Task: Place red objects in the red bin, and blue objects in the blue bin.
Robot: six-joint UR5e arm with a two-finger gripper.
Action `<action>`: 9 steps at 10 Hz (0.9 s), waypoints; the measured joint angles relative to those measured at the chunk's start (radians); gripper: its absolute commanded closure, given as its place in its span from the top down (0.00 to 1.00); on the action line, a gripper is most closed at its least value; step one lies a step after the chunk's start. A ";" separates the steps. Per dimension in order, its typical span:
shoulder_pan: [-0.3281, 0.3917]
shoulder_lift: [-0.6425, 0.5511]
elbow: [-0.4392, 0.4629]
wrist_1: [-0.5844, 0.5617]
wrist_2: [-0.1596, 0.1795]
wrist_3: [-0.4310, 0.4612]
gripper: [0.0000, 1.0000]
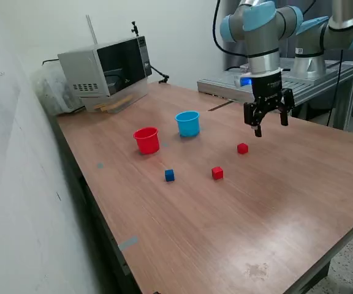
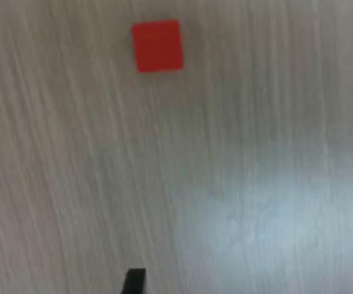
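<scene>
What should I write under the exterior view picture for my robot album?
An open gripper hovers over a wooden table with two red cubes, one blue cube, a red cup and a blue cup.

Bright even light, tabletop glare, blurred wrist view

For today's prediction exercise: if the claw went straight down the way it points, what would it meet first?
Probably bare table. The open claw points down, with the nearest red cube off to one side; depth is uncertain.

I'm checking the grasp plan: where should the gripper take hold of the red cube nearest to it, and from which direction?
Probably straight down from above, closing on two opposite flat sides of the red cube. It sits flat on the table with open space around it, and the gripper hangs open above the table beside it.
</scene>
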 measured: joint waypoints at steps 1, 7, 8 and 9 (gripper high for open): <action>-0.006 0.018 0.001 -0.002 0.001 -0.034 1.00; -0.101 0.042 0.106 -0.061 0.003 -0.185 1.00; -0.105 0.042 0.112 -0.070 0.003 -0.192 1.00; -0.105 0.042 0.114 -0.078 0.003 -0.195 1.00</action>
